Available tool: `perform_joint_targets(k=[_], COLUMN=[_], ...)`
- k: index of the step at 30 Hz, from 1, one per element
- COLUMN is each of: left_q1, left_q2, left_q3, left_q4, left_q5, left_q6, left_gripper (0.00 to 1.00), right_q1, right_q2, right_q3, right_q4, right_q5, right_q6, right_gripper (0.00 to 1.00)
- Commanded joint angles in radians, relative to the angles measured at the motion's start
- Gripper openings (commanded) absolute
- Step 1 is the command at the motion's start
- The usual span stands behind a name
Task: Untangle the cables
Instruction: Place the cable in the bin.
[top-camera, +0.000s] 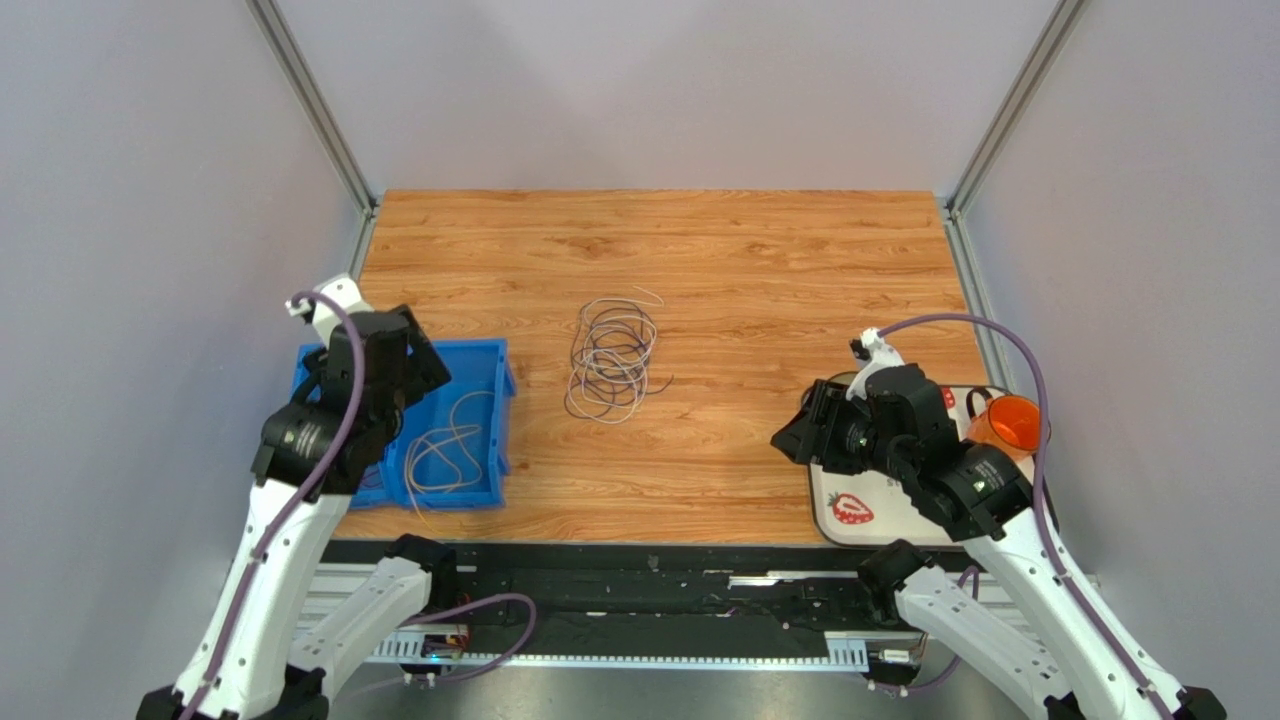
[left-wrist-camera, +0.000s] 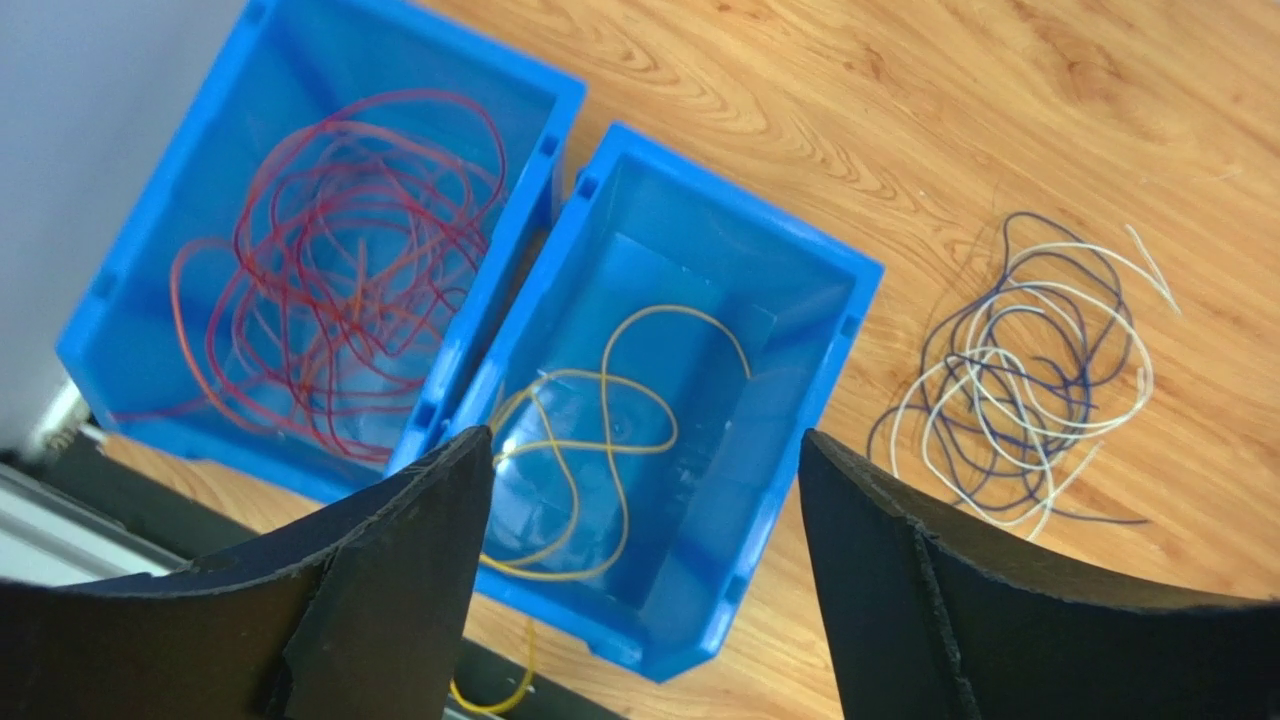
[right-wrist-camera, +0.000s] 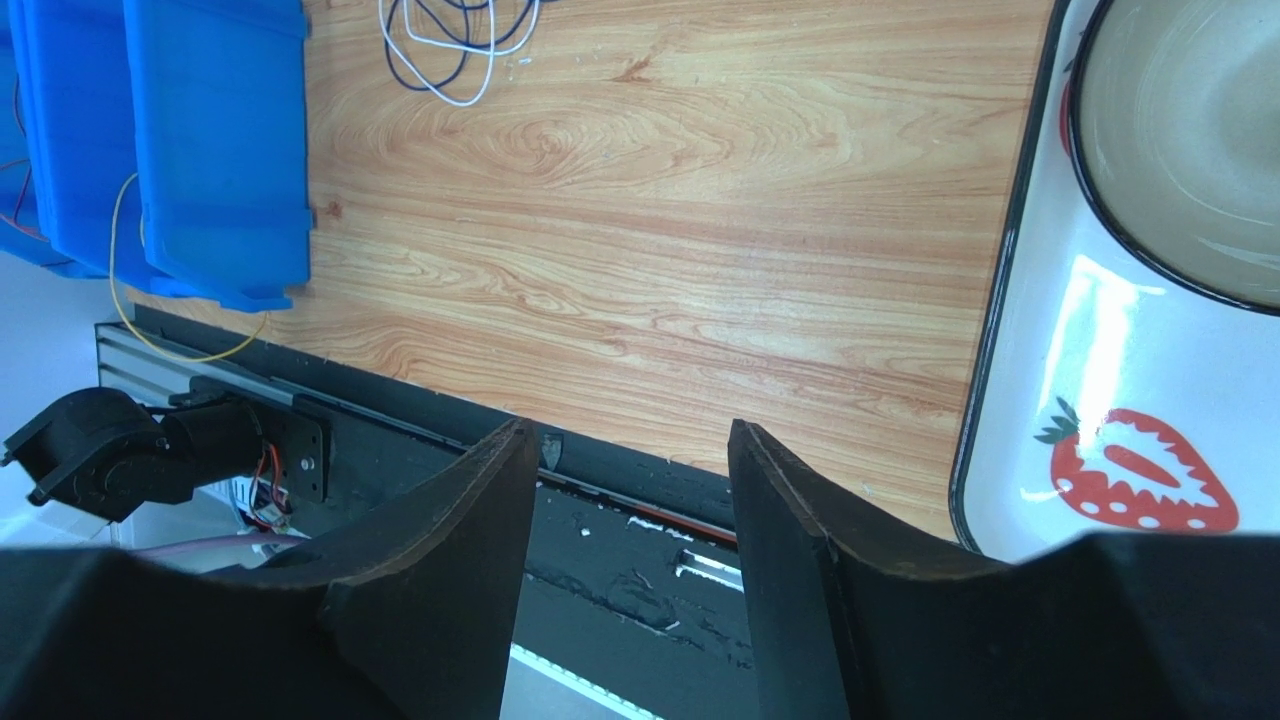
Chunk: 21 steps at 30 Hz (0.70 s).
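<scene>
Wood-grain table (top-camera: 751, 255) fills the enclosure floor between plain grey walls. Left arm (top-camera: 301, 450) stands over the table's left part; right arm (top-camera: 962, 480) stands over its right near corner. Two blue bins sit touching side by side at the left. The outer bin (left-wrist-camera: 301, 60) holds the red cables (left-wrist-camera: 338, 285) in a loose heap of many loops. The inner bin (left-wrist-camera: 796, 435) holds the yellow cable (left-wrist-camera: 601, 435) in a few open loops, one end hanging over the bin's near wall. A white tray (right-wrist-camera: 1112, 360) with a dark rim and a strawberry print (right-wrist-camera: 1142, 473) lies at the right near corner, carrying a pale bowl (right-wrist-camera: 1187, 135). An orange cup (top-camera: 1014, 423) sits by the tray's right side, partly hidden by the arm. The purple and white cables (left-wrist-camera: 1029, 375) lie as one tangle on bare wood near the table's middle, apart from the bins, the two colours interlaced. Left gripper (left-wrist-camera: 646, 450) hangs above the inner bin, jaws spread wide, nothing between them. Right gripper (right-wrist-camera: 631, 435) hangs over the table's near edge just left of the tray, jaws partly apart, nothing between them.
</scene>
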Motion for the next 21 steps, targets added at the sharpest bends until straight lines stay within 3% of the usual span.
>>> perform_joint_targets(k=[1, 9, 14, 21], left_q1=[0.006, 0.006, 0.006, 0.006], left_q2=[-0.143, -0.353, -0.497, -0.392], left_q3=[-0.072, -0.169, -0.288, -0.417], left_q4=[-0.096, -0.391, -0.403, -0.33], left_q5=[0.026, -0.076, -0.07, -0.076], left_q6=[-0.205, -0.54, -0.704, -0.772], left_gripper=[0.8, 0.78, 0.74, 0.74], right_q1=[0.0, 0.001, 0.001, 0.001], right_q2=[0.011, 0.028, 0.031, 0.085], right_q3=[0.036, 0.082, 0.056, 0.045], right_q4=[0.039, 0.003, 0.022, 0.055], right_q5=[-0.049, -0.089, -0.099, -0.107], right_q6=[-0.004, -0.002, 0.007, -0.022], right_gripper=[0.54, 0.54, 0.55, 0.54])
